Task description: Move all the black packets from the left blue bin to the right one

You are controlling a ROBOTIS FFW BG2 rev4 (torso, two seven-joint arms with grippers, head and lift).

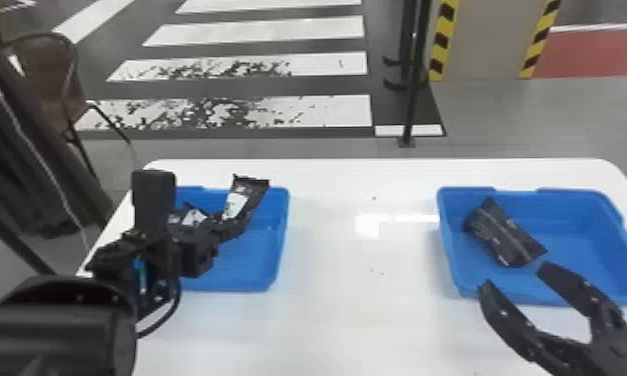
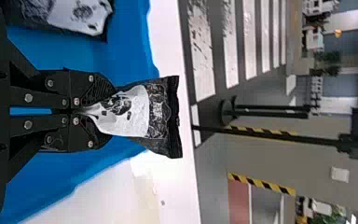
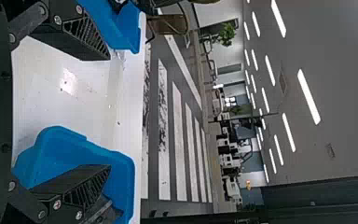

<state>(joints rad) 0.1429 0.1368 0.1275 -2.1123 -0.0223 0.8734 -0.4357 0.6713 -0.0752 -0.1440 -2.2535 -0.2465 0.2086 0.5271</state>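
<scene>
Pincer on right arm (image 1: 515, 276): fingers spread wide, nothing gripped, at near rim of right blue bin (image 1: 592, 235). Black packet (image 1: 507, 237) inside, beyond the tips. Left pincer (image 1: 227, 229): closed on one end of second packet (image 1: 246, 196), above left blue bin (image 1: 257, 260); third packet (image 1: 189, 217) beside it, in bin.

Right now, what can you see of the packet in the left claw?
The packet is black and slightly glossy, apparently crinkled plastic film, with a white panel bearing dark artwork. One end flares to a flat, seal-like edge; the other is squeezed narrow in the left gripper. It is held flared end up, leaning somewhat, over the left blue bin.
</scene>
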